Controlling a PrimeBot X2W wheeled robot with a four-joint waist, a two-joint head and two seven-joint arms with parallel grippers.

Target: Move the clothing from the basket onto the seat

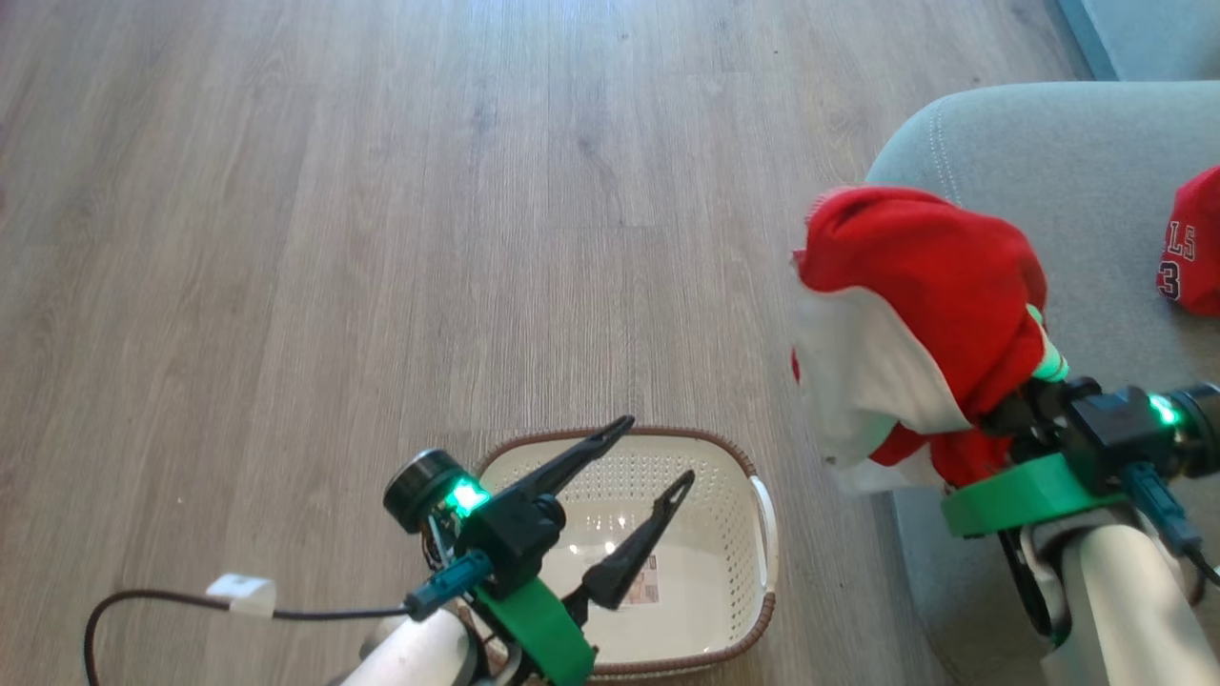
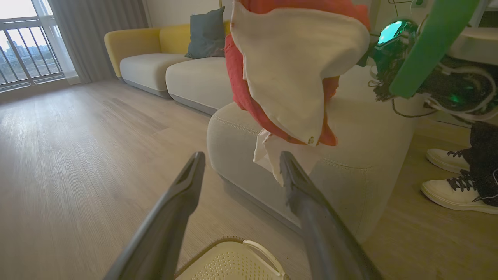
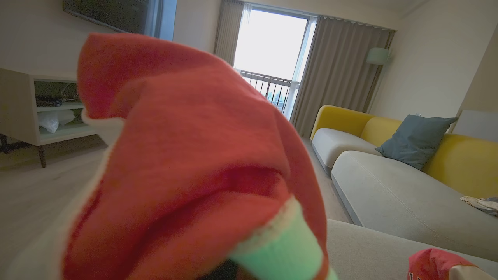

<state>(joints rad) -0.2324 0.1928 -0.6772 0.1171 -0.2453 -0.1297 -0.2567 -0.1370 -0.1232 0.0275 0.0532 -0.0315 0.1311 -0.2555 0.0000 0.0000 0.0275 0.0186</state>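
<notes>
A red garment with white panels [image 1: 915, 314] hangs bunched from my right gripper [image 1: 1003, 408], which is shut on it; the cloth hides the fingers. It hangs over the left edge of the grey seat [image 1: 1048, 162]. In the left wrist view the same garment [image 2: 295, 70] dangles in front of the seat [image 2: 362, 163]. A second red garment with white lettering [image 1: 1196, 243] lies on the seat at the right edge. My left gripper [image 1: 656, 448] stands open above the cream basket [image 1: 729, 553], which holds no clothing. The right wrist view is mostly covered by the held garment [image 3: 186, 155].
Wood floor [image 1: 381, 238] spreads to the left and ahead. A black cable [image 1: 172, 602] trails from the left arm. A person's white shoes [image 2: 455, 186] stand beside the seat. A yellow-and-grey sofa [image 3: 389, 186] with a blue cushion stands beyond it.
</notes>
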